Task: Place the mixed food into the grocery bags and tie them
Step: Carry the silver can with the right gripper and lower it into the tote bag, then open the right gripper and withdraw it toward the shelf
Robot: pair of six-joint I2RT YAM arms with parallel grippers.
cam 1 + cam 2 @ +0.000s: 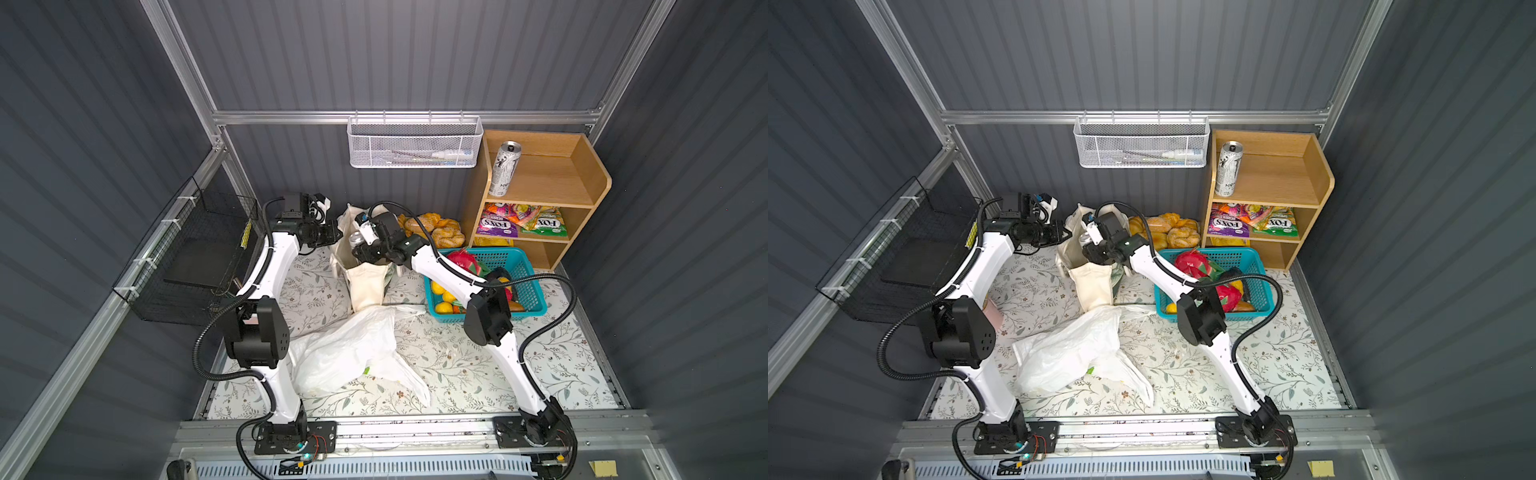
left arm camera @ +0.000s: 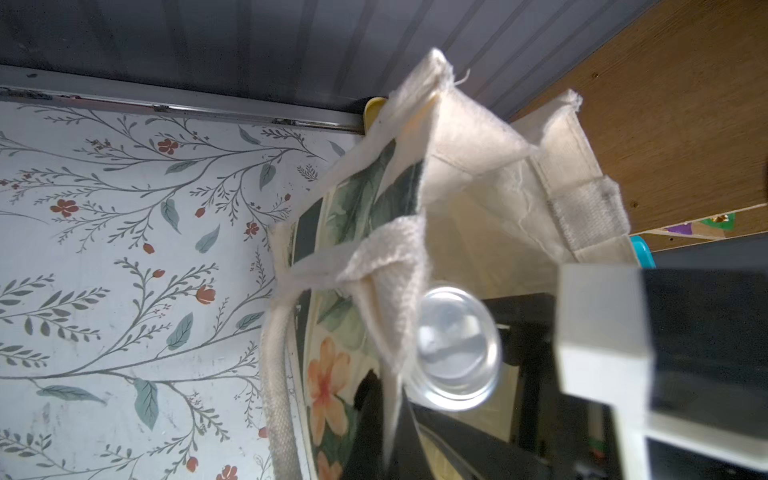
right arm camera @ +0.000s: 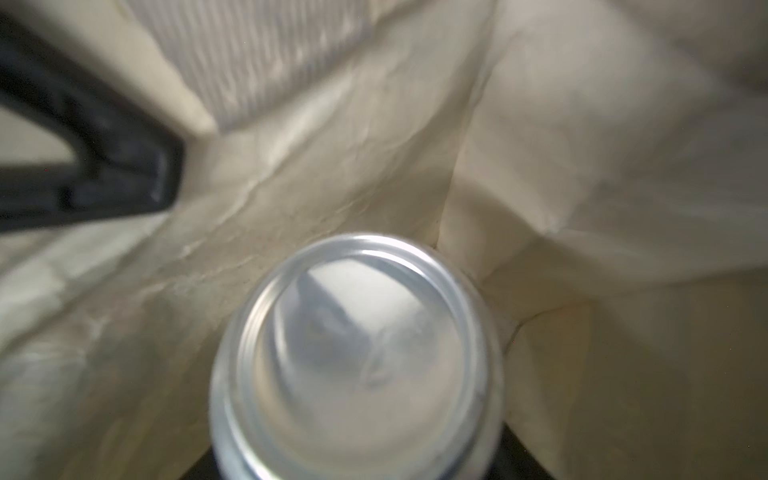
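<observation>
A cream canvas tote (image 1: 365, 276) (image 1: 1090, 282) stands upright at the back of the table. My left gripper (image 1: 338, 235) (image 2: 395, 436) is shut on a fold of its rim by the strap, which holds the mouth open. My right gripper (image 1: 363, 249) is shut on a silver drink can (image 1: 356, 239) (image 2: 455, 347) (image 3: 365, 357). It holds the can tilted in the tote's mouth, and the can hides the jaws in the right wrist view. A second can (image 1: 505, 168), FOX'S pouches (image 1: 496, 224) and a yellow packet (image 1: 492, 242) sit on the shelf. The white plastic carrier (image 1: 353, 353) lies crumpled in front of the tote.
A wooden shelf unit (image 1: 582, 183) stands at the back right, with a teal basket (image 1: 528, 291) of fruit before it. Bread rolls (image 1: 432, 228) lie to the right of the tote. A white mesh basket (image 1: 415, 143) hangs on the back wall and a black wire basket (image 1: 199, 257) on the left.
</observation>
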